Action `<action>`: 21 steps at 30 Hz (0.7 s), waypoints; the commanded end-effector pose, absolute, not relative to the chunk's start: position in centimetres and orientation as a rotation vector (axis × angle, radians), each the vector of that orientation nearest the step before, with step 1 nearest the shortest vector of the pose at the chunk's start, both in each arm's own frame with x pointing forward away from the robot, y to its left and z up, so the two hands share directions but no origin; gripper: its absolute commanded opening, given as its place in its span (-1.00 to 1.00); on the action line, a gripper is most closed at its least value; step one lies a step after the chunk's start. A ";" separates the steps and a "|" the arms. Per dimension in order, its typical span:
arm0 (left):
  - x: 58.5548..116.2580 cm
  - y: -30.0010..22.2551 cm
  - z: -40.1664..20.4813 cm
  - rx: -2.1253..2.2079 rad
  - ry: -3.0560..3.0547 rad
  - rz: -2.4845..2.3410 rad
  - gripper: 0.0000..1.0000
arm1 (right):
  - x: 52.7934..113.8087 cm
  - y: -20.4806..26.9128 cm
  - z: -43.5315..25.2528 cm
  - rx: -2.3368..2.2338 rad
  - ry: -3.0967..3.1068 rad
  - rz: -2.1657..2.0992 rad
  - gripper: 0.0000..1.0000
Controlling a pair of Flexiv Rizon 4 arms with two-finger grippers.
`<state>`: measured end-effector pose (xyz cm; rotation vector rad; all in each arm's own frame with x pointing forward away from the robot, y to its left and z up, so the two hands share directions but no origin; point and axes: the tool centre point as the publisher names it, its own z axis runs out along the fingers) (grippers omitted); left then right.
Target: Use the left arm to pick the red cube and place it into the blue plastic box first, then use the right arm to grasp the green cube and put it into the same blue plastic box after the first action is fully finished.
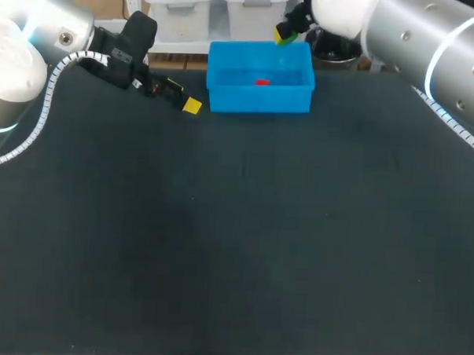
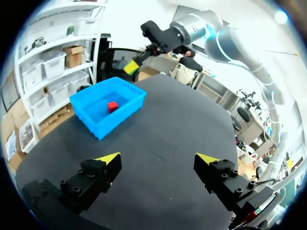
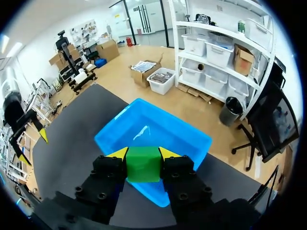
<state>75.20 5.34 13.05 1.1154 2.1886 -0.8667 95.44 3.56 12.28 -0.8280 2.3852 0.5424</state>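
Observation:
The blue plastic box (image 1: 261, 78) stands at the table's far edge with the red cube (image 1: 262, 82) inside it; the left wrist view shows the red cube (image 2: 112, 106) on the floor of the box (image 2: 108, 108). My right gripper (image 1: 284, 33) hangs over the box's far right rim, shut on the green cube (image 1: 288, 37). In the right wrist view the green cube (image 3: 143, 164) sits between the yellow tips of my right gripper (image 3: 143, 154), above the box (image 3: 153, 139). My left gripper (image 1: 185, 98) is open and empty, left of the box, and in its own view the left gripper (image 2: 157, 159) is spread wide.
The dark table (image 1: 234, 240) stretches bare from the box toward the near edge. White bins (image 1: 177, 10) stand just beyond the far edge, behind the box.

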 end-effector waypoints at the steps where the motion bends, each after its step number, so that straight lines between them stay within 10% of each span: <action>1: 75.2 5.4 12.9 1.116 2.182 -0.869 1.00 | 98.6 4.8 10.6 -0.963 2.401 0.856 -1.00; 16: 75.2 5.4 12.9 1.116 2.182 -0.869 1.00 | 99.7 4.0 6.6 -0.904 2.469 0.849 -1.00; 17: 75.2 5.4 12.9 1.116 2.182 -0.869 1.00 | 99.7 3.9 6.5 -0.890 2.483 0.839 -0.47; 18: 75.2 5.4 12.9 1.116 2.182 -0.869 1.00 | 99.8 3.8 6.5 -0.885 2.488 0.829 1.00; 21: 75.2 5.4 12.9 1.116 2.182 -0.869 1.00 | 99.6 3.3 6.7 -0.865 2.502 0.810 1.00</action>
